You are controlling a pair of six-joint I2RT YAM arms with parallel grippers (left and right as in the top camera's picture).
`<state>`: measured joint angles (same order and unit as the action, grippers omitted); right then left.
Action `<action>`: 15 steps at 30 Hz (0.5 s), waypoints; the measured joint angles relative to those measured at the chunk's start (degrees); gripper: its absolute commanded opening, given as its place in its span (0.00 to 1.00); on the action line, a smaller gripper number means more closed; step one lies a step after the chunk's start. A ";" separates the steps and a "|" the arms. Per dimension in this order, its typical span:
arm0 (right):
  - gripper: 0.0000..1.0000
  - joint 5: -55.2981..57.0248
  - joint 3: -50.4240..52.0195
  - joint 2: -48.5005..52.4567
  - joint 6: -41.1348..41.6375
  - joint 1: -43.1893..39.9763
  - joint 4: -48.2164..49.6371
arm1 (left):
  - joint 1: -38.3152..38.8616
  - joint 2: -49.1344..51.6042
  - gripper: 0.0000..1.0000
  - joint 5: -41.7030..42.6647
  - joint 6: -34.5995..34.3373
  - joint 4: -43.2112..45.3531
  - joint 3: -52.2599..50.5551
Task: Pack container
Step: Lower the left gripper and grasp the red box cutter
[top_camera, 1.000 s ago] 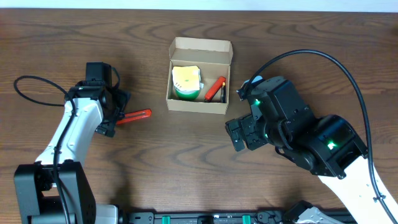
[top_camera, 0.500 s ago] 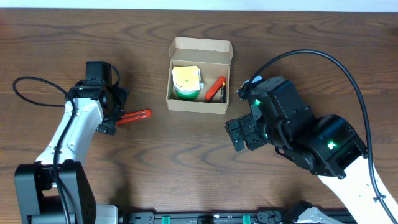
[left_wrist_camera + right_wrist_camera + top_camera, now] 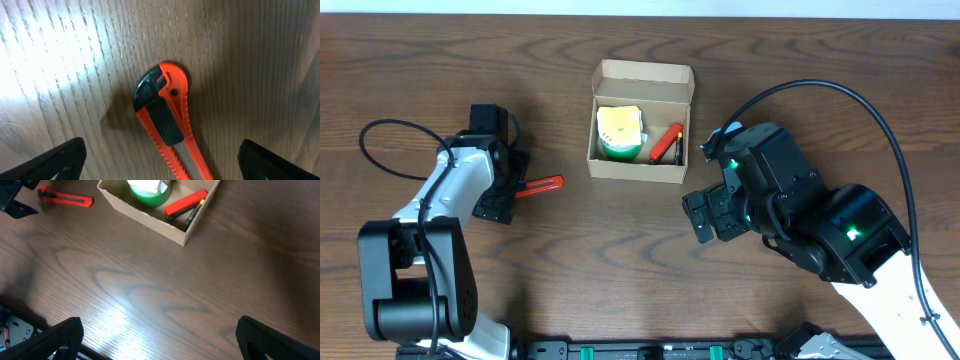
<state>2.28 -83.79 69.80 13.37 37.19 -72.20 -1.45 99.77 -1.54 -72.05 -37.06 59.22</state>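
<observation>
Open tan box (image 3: 642, 72) holds green tape (image 3: 620, 148), red tool (image 3: 669, 140); left arm (image 3: 455, 185) shifted toward cutter (image 3: 540, 186) at 9 o'clock, both jaws wide open, empty.

1 tan cardboard container (image 3: 636, 171), 1 green tape roll (image 3: 619, 140), 1 red tool (image 3: 669, 139) in the container, 1 dark pen (image 3: 679, 151) beside it, 1 orange utility knife (image 3: 171, 127), 1 wooden worktop (image 3: 620, 265), 2 claws: left claw (image 3: 510, 186), right claw (image 3: 705, 216)

A dark wood-grain table (image 3: 620, 260) fills the views, with bright glare patches (image 3: 40, 55) on its surface.
</observation>
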 measured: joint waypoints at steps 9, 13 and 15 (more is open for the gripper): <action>0.99 0.00 0.00 0.00 0.00 0.00 0.00 | 0.00 1.92 0.95 -0.39 -1.07 1.11 0.00; 0.99 0.00 0.00 0.00 0.00 0.00 0.00 | 0.00 3.67 0.89 -0.13 -1.49 1.49 0.00; 0.99 0.00 0.00 0.00 0.00 0.00 0.00 | 0.00 3.98 0.86 -0.17 -1.49 1.51 0.00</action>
<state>2.28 -83.79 69.80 13.37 37.19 -72.20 -1.45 103.74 -1.72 -73.54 -35.55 59.22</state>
